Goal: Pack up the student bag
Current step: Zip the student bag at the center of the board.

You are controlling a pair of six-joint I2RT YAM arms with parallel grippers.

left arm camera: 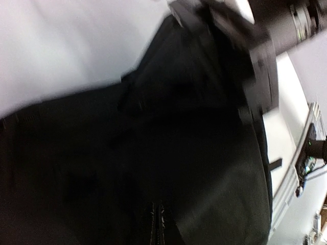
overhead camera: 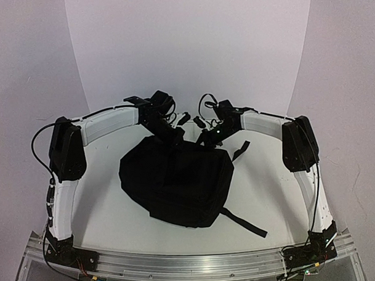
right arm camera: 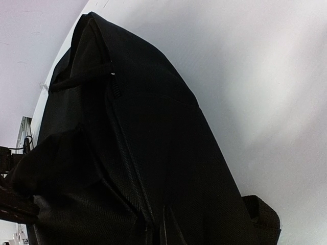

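Observation:
The student bag [overhead camera: 176,181] is a large soft black backpack lying in the middle of the white table. My left gripper [overhead camera: 173,136] is at its far top edge. In the left wrist view the gripper [left arm camera: 157,224] is shut, its tips pinched together in the bag's black fabric [left arm camera: 153,153]. My right gripper [overhead camera: 210,138] is at the same far edge, a little to the right. In the right wrist view it [right arm camera: 156,232] is shut on the bag's cloth [right arm camera: 168,153], beside a zipper line [right arm camera: 122,127]. No books show.
One black strap [overhead camera: 246,223] trails off the bag toward the near right, and a shorter one [overhead camera: 240,151] sticks out at the far right. The aluminium rail [overhead camera: 192,263] runs along the near edge. The right arm's wrist [left arm camera: 260,61] shows close by in the left wrist view.

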